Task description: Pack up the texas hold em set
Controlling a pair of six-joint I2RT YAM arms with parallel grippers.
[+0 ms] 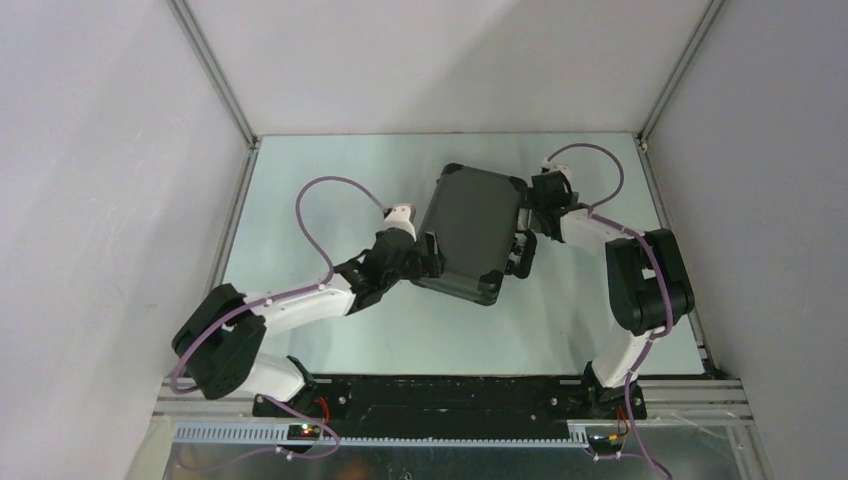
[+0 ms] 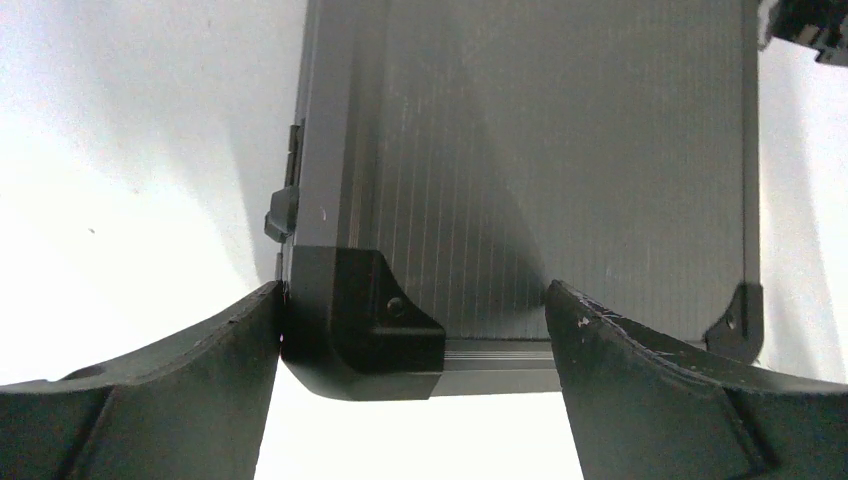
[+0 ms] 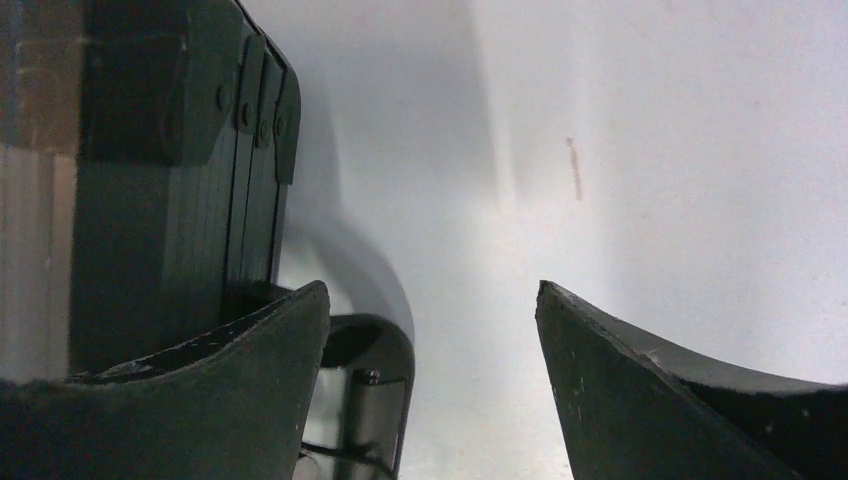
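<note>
Black briefcase (image 1: 470,230) | ribbed surface, closed | lying flat, turned askew

Top view high, looks down on table (image 1: 450,340); both wrist views close, sharing briefcase (image 1: 470,225) edges.

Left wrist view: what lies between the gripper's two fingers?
The closed case: its capped corner sits between the left gripper's open fingers, close against one; left wrist view shows it.
</note>
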